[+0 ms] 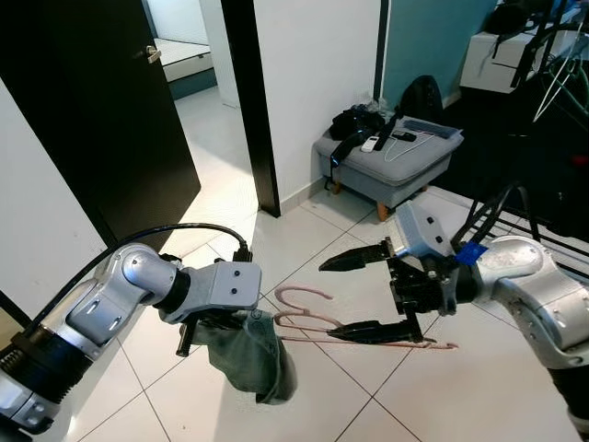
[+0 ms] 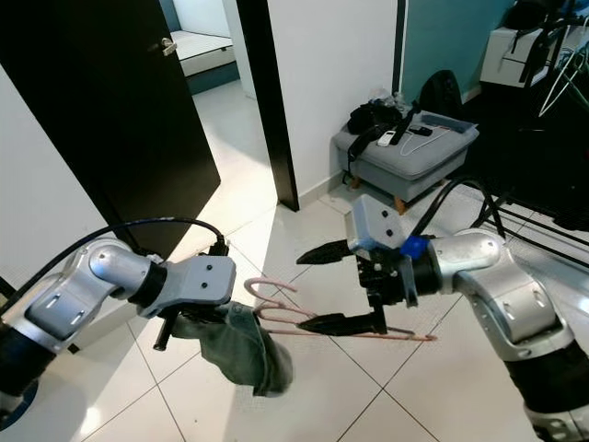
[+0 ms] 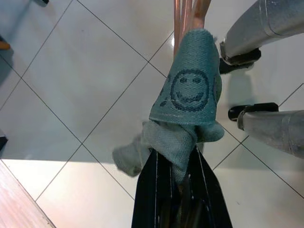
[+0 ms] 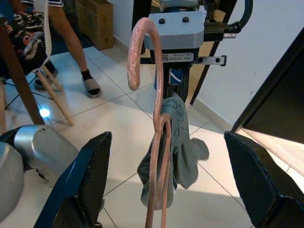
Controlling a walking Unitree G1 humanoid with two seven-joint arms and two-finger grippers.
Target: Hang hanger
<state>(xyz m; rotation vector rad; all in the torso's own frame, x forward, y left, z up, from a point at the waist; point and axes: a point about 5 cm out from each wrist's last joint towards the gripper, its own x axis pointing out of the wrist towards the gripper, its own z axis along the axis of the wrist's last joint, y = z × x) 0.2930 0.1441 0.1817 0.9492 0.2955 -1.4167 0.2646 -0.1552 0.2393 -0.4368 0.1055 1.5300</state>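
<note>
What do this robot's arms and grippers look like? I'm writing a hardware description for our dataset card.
Both arms are rounded silver metal with black joint sections. The left gripper has a boxy silver wrist housing with dark screws, and a black cable loops to it. The right gripper has two long, tapered black fingers, a pale grey wrist block and a blue patch beside it.

A home: tiled floor (image 1: 230, 193), doors (image 1: 92, 110), cluttered ottoman (image 1: 391, 170).

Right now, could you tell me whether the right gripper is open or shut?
Open: the right gripper's fingers stand wide apart around the hanger, not clamping it.
</note>
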